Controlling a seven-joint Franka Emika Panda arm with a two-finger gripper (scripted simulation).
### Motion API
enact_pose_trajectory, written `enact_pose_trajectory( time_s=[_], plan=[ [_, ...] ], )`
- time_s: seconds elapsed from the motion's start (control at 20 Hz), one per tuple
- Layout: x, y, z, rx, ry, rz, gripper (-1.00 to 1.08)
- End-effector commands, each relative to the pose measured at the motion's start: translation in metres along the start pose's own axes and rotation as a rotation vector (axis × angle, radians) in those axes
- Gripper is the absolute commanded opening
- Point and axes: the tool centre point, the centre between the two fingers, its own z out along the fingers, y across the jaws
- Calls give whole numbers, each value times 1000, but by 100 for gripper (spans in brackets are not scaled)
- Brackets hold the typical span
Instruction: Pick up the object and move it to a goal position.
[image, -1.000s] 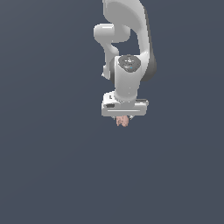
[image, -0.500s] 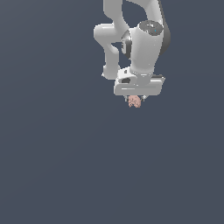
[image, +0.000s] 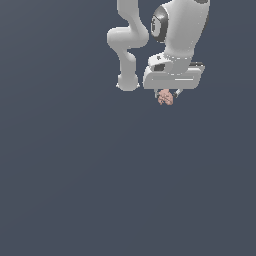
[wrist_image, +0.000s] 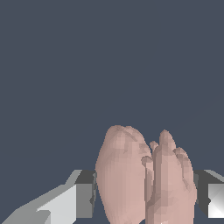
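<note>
The object (image: 165, 98) is a small pale pink lumpy blob held between the fingers of my white gripper (image: 166, 97), just under the wide white hand. In the wrist view the object (wrist_image: 140, 175) fills the gap between the two fingers (wrist_image: 83, 199), which press on it from both sides. The gripper is shut on the object and holds it up, at the upper right of the exterior view. The fingertips show on both sides of the blob.
The white arm (image: 130, 45) bends down from the top of the exterior view. Everything around it is a plain dark grey-blue surface (image: 100, 190). No goal marker shows.
The gripper has moved toward the exterior view's right and upward with the object held in it, and the wrist has turned.
</note>
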Motion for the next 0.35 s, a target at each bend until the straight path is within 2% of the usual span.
enact_pose_trajectory(
  time_s=[0.0,0.3],
  plan=[
    [-7,-8,-10,0,-1,1,-100],
    [-14,-16,-19,1,-1,1,-100]
  ],
)
